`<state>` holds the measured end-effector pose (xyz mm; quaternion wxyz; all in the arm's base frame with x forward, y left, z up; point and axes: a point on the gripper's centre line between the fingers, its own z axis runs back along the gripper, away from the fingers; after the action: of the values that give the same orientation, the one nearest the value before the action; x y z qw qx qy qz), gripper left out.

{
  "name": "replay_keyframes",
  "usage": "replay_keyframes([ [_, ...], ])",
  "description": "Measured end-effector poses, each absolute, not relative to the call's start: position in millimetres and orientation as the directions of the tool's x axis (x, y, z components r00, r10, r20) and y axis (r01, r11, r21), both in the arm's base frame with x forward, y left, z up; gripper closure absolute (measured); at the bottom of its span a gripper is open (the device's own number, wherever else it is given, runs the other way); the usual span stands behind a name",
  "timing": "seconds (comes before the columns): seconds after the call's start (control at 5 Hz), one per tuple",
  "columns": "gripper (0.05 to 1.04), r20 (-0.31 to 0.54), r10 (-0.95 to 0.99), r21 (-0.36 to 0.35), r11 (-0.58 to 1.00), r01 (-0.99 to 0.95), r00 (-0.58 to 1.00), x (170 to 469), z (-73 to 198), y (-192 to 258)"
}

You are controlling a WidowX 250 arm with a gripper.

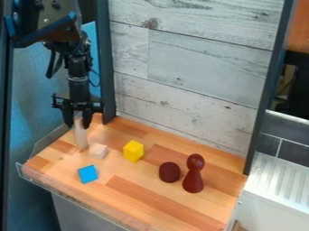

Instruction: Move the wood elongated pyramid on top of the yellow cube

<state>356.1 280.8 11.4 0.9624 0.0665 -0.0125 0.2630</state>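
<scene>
Two fingers of the black end effector (pixel 78 122) are closed on the upper part of the wood elongated pyramid (pixel 81 136), one on either side, with the gap between them about as wide as the piece. The arm comes down from the upper left, and the pyramid hangs or stands close to upright over the far left part of the counter (pixel 151 198); whether its lower end touches the wood I cannot tell.

Just to the right of that lower end sits a small pale block (pixel 98 151). The yellow cube (pixel 133 151) is further right, near the pale block but apart from it, and the pyramid is not on it. A blue block (pixel 87 173) lies nearer, below the pale one. Toward the right are a dark red rounded piece (pixel 170 172) and, just beside it, a taller dark red pawn-shaped piece (pixel 194 175), upright. Whitish boards (pixel 193 67) rise behind the counter; a white radiator (pixel 278 180) is at the right.
</scene>
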Motion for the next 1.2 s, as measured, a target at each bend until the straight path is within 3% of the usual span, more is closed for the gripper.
replay_keyframes([
  [0.2,0.609,0.043,0.505,0.064,0.86,-0.507,0.862,364.5,18.0,268.3],
  [0.6,0.609,0.087,0.444,0.069,0.89,-0.45,0.892,394.5,47.7,225.1],
  [1.2,0.608,0.087,0.344,0.045,0.936,-0.348,0.935,393.6,60.2,172.2],
])
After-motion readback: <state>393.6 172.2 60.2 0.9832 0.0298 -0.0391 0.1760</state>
